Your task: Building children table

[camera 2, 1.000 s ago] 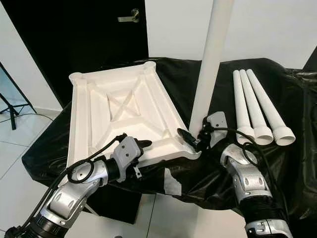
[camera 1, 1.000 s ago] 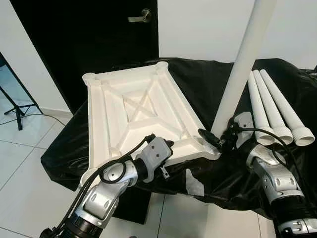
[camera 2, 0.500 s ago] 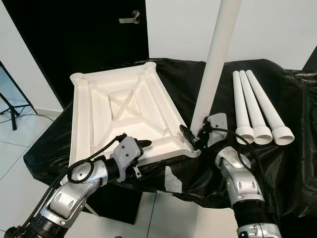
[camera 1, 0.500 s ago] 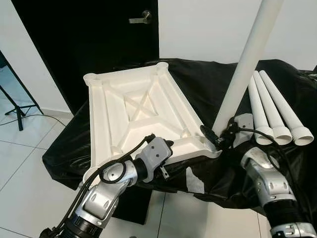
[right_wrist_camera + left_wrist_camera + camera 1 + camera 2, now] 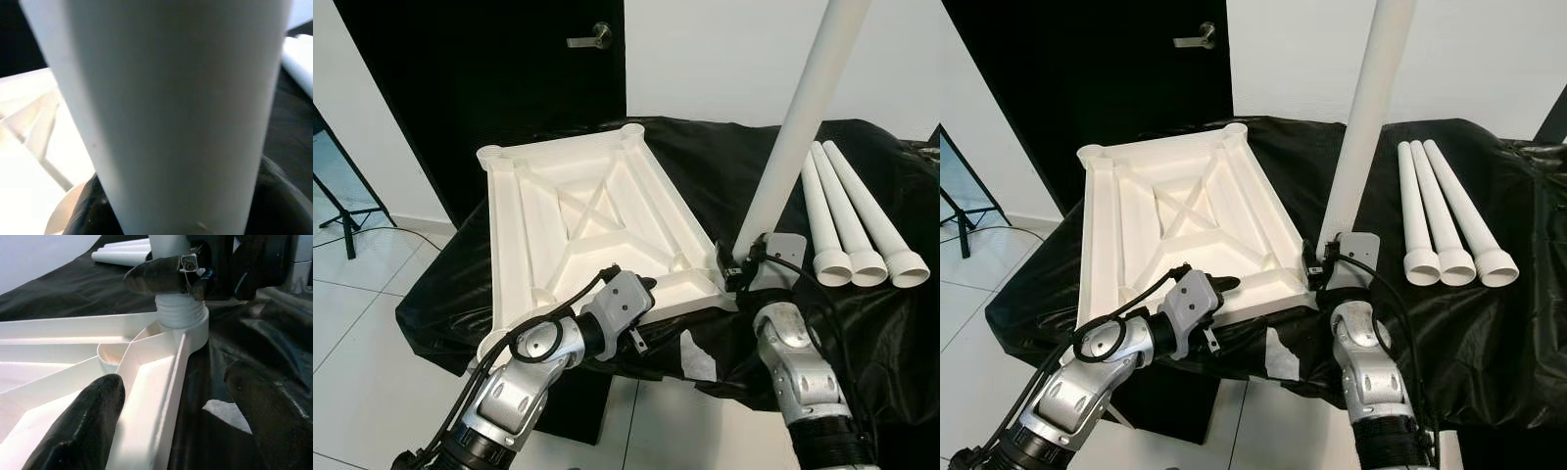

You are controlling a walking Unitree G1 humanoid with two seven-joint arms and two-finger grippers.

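Note:
The white table top (image 5: 578,211) lies upside down on the black-covered surface, ribs facing up. A long white leg (image 5: 793,137) stands nearly upright, leaning slightly right, with its threaded end (image 5: 181,316) at the near right corner socket. My right gripper (image 5: 736,274) is shut on the base of this leg, which looms close and blurred as the leg (image 5: 171,107) in the right wrist view. My left gripper (image 5: 646,286) sits at the top's near edge. It is open, its fingers (image 5: 83,426) straddling the rim. Three spare legs (image 5: 857,220) lie side by side at the right.
The black cloth (image 5: 724,176) drapes over the surface's edges, with a white patch (image 5: 698,357) on its front. A dark door (image 5: 460,88) with a handle (image 5: 592,37) stands behind. Tiled floor (image 5: 362,294) and a stand's foot (image 5: 342,211) are at the left.
My right forearm has swung left toward the table top's corner, keeping hold of the leg. The leg now leans slightly right. The left arm has stayed in place.

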